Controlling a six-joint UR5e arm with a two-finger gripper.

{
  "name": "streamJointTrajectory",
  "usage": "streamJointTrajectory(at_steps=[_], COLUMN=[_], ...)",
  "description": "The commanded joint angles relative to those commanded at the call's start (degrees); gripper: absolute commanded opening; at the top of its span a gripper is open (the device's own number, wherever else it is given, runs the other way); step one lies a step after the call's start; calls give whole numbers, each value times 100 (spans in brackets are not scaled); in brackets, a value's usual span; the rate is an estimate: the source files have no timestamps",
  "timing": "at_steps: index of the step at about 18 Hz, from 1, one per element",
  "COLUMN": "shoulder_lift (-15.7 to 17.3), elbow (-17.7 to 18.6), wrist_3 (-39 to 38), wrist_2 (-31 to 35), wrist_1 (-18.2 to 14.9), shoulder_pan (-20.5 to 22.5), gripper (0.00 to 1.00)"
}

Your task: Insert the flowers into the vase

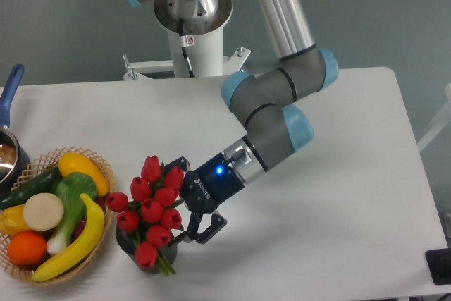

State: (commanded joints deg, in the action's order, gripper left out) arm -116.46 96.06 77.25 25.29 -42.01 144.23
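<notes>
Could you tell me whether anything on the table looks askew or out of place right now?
Only the bunch of red artificial tulips: it leans over the small dark grey vase, with a bud and green stems hanging past the rim. The two-finger gripper is right beside it. The wicker basket looks tidy.

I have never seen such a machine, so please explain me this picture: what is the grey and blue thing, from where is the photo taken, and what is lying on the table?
The grey and blue thing is a robot arm, bolted to a white post behind the table. The one picture comes from a fixed camera looking down from the front. At the arm's end is its hand, a two-finger clamp with a blue light. It is right beside the flowers, a bunch of red tulips sitting in the vase, a small dark cup. I cannot tell whether the hand grips them. At the left stands a wicker basket of fruit and vegetables, and a blue-handled pot is at the edge.
</notes>
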Motion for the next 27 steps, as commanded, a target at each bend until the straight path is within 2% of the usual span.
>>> streamJointTrajectory(at_steps=[2, 6, 9, 10, 13, 15, 18, 19, 20, 22, 23, 25, 27], shoulder_lift=[193, 580, 1002, 1107, 1547, 1967, 2434, 2505, 2558, 2620, 2629, 2707, 2795], elbow=[26, 132, 325, 360, 501, 702, 660, 563, 406, 46, -78, -193, -202], wrist_3=[9, 9, -8, -9, -53, 0, 18, 18, 18, 262, 620, 1359, 1835], wrist_2=[492, 1003, 1635, 1933, 3425, 4287, 5317, 5337, 5337, 5337, 5337, 5329, 5285], wrist_1=[-9, -9, 0, -17, -44, -53, -131, -236, -524, -1323, -1623, -1985, -2188], shoulder_pan=[35, 62, 53, 62, 97, 132, 263, 333, 508, 729, 817, 1132, 1362], gripper=[100, 100, 100, 100, 100, 100, 100, 100, 100, 100, 100, 100, 100])
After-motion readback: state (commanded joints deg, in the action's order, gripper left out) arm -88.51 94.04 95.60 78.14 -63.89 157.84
